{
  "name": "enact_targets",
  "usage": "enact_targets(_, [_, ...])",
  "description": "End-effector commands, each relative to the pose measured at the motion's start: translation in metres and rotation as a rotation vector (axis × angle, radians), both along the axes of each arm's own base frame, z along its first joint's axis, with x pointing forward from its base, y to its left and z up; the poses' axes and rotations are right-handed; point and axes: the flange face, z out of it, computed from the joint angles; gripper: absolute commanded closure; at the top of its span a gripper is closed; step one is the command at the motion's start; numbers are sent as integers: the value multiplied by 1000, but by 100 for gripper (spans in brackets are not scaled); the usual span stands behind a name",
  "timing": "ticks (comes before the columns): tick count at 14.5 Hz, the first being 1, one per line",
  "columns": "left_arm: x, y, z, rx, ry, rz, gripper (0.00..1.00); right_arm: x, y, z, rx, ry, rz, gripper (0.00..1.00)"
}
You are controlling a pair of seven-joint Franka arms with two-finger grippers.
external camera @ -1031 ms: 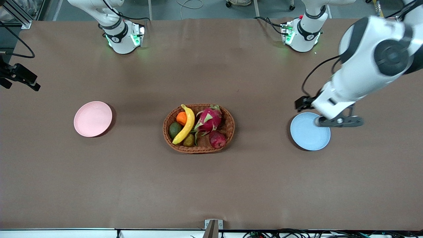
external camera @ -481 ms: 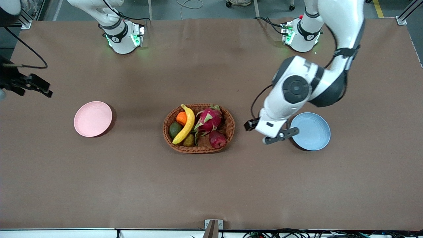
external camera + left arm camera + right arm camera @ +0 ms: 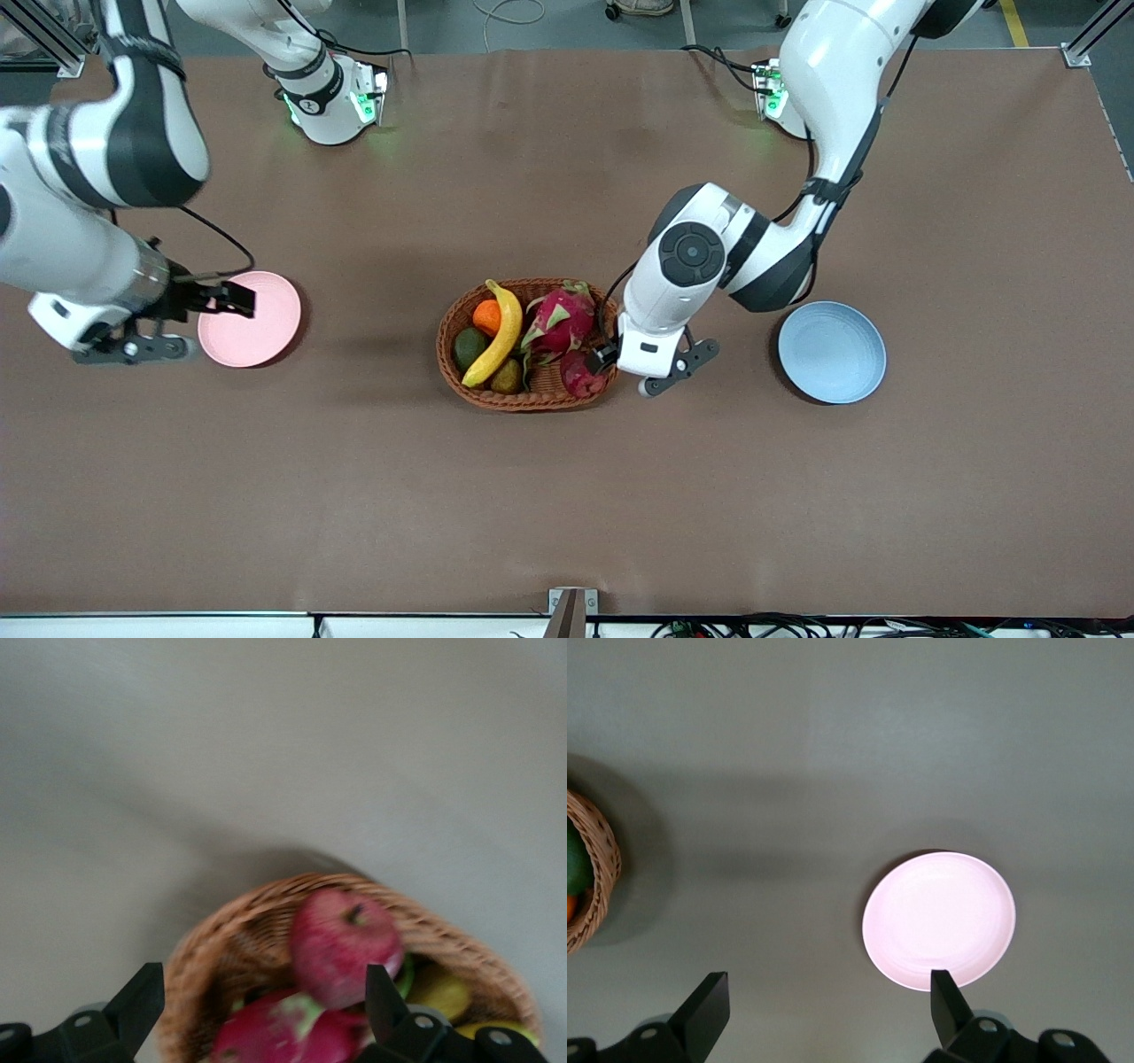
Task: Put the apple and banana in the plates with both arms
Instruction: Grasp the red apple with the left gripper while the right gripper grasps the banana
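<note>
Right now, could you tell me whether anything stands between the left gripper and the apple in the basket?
Nothing visible does. The left gripper, open, hangs over the wicker basket at its end toward the left arm. The apple lies exposed on top there, with the dragon fruit beside it, not over it.

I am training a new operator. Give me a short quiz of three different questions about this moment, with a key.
1. True or false: the apple lies in the wicker basket.
2. Which plate is the right gripper beside? A. pale pink plate B. pale blue plate
3. Fill in: the left gripper hangs at the end of the basket toward the ____ plate.

Key:
1. True; it lies beside the dragon fruit, and the banana is in the basket too.
2. A
3. blue; its jaws are open, with the apple ahead of them in the left wrist view.
</note>
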Motion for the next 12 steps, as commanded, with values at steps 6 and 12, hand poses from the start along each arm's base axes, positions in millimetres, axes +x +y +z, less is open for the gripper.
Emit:
enact_targets(6, [1, -37, -49, -112, -82, 62, 0, -8, 205, -66, -34, -82, -143, 0])
enact_targets(12, [-1, -35, -71, -91, -70, 40, 32, 0, 279, -137, -27, -53, -374, 0])
